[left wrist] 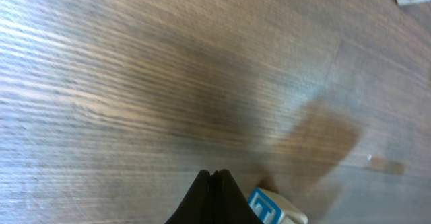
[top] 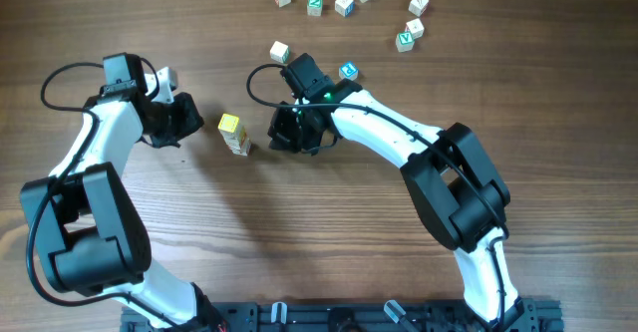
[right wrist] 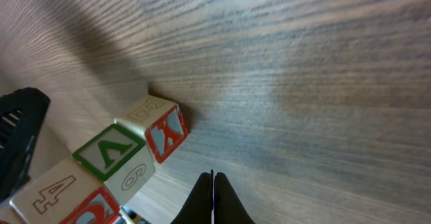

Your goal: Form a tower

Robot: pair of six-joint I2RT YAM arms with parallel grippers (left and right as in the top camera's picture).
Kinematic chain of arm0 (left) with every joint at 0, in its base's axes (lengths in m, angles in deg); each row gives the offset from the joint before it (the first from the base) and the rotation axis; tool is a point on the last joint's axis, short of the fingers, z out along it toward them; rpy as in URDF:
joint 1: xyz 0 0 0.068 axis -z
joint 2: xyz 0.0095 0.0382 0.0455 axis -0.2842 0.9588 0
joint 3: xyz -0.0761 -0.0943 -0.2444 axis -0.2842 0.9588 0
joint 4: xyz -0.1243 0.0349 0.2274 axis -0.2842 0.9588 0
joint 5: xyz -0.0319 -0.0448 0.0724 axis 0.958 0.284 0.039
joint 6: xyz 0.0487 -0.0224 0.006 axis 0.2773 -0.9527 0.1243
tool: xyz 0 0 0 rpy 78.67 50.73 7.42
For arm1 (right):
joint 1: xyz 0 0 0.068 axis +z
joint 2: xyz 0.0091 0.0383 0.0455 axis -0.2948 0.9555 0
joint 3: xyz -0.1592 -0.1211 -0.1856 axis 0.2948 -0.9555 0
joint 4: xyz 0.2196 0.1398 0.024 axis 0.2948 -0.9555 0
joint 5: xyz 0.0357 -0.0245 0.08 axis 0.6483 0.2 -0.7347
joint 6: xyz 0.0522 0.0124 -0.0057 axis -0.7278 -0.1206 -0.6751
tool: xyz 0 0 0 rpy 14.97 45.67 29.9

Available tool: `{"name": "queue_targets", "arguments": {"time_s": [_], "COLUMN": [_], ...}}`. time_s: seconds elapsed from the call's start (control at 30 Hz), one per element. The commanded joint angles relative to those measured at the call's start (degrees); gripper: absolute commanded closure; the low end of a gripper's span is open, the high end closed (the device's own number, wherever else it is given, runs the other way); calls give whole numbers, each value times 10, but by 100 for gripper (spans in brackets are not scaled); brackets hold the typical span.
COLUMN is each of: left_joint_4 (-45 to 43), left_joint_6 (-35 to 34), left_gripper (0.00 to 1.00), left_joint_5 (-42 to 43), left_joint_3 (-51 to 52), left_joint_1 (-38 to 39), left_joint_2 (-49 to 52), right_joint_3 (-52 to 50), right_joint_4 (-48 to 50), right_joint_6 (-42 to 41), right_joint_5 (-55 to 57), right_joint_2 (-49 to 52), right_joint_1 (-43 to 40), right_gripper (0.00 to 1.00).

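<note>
The tower (top: 235, 135), a slim stack of wooden letter cubes, stands mid-table between the left gripper (left wrist: 214, 189) and the right gripper (right wrist: 213, 192), touching neither. Both pairs of jaws are pressed together, empty. The cubes are probably light, rigid and unbonded, so the stack would topple easily; grip a cube across opposite flat faces.
</note>
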Motion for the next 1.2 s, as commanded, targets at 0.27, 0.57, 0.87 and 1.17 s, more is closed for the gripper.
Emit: {"name": "queue_targets", "arguments": {"time_s": [0.27,0.57,0.87,1.17], "left_joint_4": [112,107,112,61], "left_joint_6": [-36,-105,-143,-174], "left_gripper": [96,96,96,96], "left_joint_5": [73,95,82,75], "left_joint_3": [-4,-4,-4,23], "left_joint_1": [-1,0,3,9], "left_joint_2": [2,2,2,6], "right_joint_3": [-4,-4,-4,-4], "right_joint_4": [-7,-47,-55,-66], "right_joint_6": [-17,-16,-16,-1], "right_joint_5": [-12,3,2,2], "right_joint_2": [-3,-3,-3,-3], "right_joint_1": [-3,-34,-34,-34], "right_gripper": [96,96,96,96]}}
